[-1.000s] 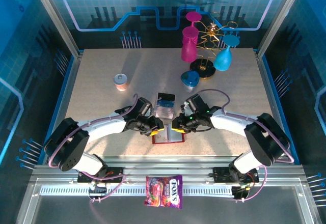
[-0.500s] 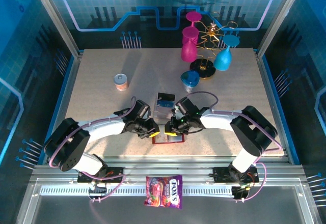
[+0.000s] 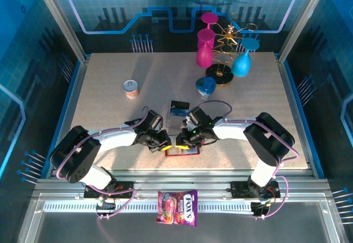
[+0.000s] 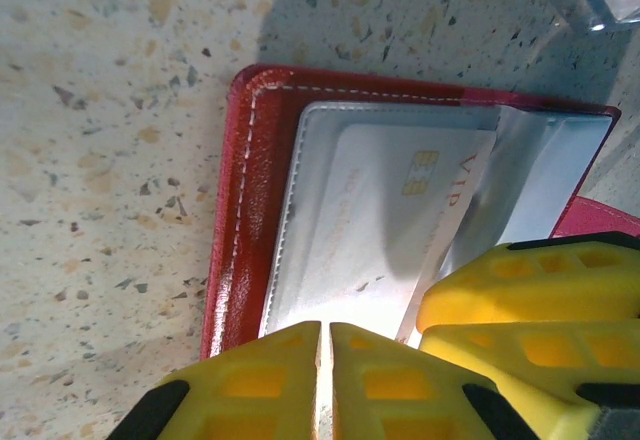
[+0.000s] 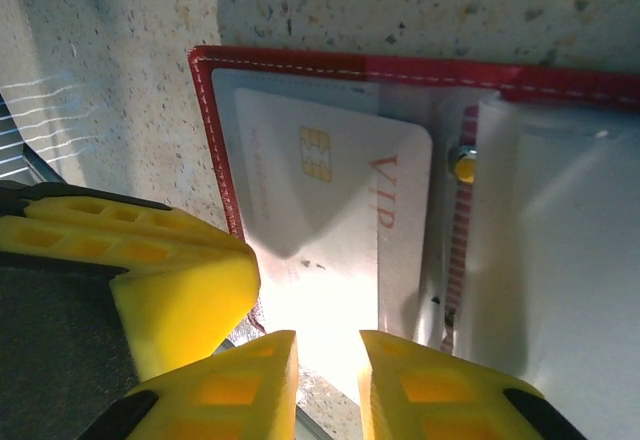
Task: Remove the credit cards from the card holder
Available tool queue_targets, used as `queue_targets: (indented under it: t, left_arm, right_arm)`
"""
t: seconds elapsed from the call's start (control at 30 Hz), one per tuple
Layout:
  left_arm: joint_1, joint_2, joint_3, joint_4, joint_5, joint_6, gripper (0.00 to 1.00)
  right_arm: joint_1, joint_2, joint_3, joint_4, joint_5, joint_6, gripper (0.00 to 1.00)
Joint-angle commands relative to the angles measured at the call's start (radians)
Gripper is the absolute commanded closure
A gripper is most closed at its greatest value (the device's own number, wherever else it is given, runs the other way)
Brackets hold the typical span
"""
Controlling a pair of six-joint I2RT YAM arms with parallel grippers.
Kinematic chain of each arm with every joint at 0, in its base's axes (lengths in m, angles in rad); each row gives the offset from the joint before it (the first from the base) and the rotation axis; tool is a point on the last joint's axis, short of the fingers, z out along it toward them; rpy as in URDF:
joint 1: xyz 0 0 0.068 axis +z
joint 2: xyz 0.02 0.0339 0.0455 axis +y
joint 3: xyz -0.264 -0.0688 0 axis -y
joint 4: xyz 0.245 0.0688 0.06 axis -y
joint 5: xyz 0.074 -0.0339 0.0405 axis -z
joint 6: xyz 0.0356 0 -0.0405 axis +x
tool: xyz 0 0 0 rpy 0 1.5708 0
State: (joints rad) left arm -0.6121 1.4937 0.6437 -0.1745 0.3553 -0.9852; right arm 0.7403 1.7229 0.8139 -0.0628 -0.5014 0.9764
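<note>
Wallet (image 4: 235, 210) still pockets a VIP card (image 5: 330, 210); a blue card (image 3: 179, 109) lies out at its twelve o'clock. My left gripper (image 4: 325, 350) looks nearly shut and my right gripper (image 5: 328, 360) slightly parted; I can't tell whether either holds anything.

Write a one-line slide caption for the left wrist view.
Left gripper fingers nearly closed at the edge of the open red card holder, a VIP card in its clear pocket.

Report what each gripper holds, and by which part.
The left gripper is nearly shut at the edge of the white VIP card in the card holder; the right gripper straddles a card edge too. Glare hides whether either grips.
</note>
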Motion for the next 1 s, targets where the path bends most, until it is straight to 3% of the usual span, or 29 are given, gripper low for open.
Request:
queue_targets:
  t: [0.0, 0.97]
  left_arm:
    - [0.006, 0.013, -0.007, -0.009, 0.008, 0.026, 0.88]
    - [0.006, 0.019, 0.015, -0.036, 0.005, 0.037, 0.88]
  right_arm:
    - [0.011, 0.018, 0.028, -0.036, 0.012, -0.014, 0.74]
    - [0.005, -0.015, 0.059, -0.175, 0.093, -0.086, 0.71]
